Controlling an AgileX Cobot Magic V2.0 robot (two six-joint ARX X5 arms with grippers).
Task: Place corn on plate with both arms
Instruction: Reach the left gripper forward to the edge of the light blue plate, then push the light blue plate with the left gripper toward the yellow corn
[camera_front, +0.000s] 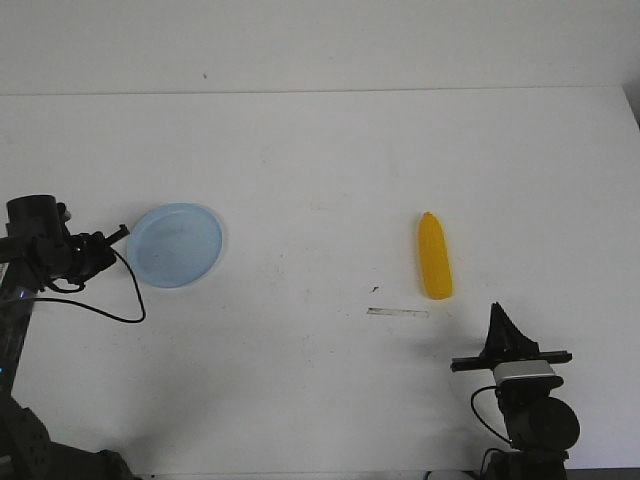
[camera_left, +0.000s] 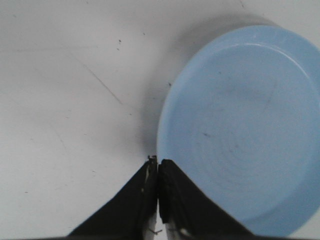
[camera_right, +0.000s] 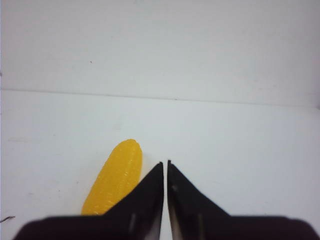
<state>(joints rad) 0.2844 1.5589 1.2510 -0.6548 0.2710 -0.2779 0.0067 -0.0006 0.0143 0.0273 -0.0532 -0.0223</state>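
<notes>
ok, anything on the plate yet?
No. The pale blue plate shows only faint scuffs, and the corn lies on the table, off to the right. In the left wrist view, the shut left tool covers a bit of the near rim.

We count one corn (camera_front: 435, 258), one plate (camera_front: 175, 245), one table (camera_front: 320, 160) and two grippers: left (camera_front: 122, 234), right (camera_front: 497, 312).
</notes>
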